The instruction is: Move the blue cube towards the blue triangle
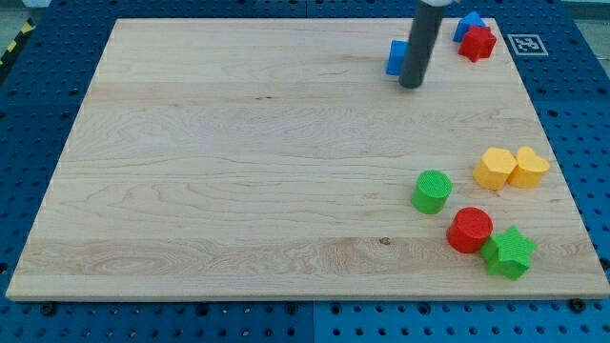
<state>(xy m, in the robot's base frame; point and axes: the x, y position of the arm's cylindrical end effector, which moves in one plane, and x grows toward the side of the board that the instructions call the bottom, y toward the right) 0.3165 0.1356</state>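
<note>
Plastic, by the look of it: the blue cube (396,57) seems a small, rigid, light block that should slide easily over the smooth wooden board (238,171) and will neither crush nor bend under a shove. It sits near the board's far edge, around 1 o'clock from the board's centre, and my rod partly covers its right side. My tip (411,85) rests at about 4 o'clock of the cube, just beside it or touching; I cannot tell which. I have no jaws to open or close, only this rod, so taking hold means pressing on a face.

The blue triangle (468,23) lies at roughly 2 o'clock from the cube, near the board's top right corner, with a red block (478,43) touching it on its near side; that block's shape I cannot make out for certain.

My judgement: I should press on the cube's face at 8 o'clock, through its middle, since an off-centre push would likely spin so light a block away. From where my tip stands now, I would first have to go round the cube. The red block may get nudged if I push too low.
</note>
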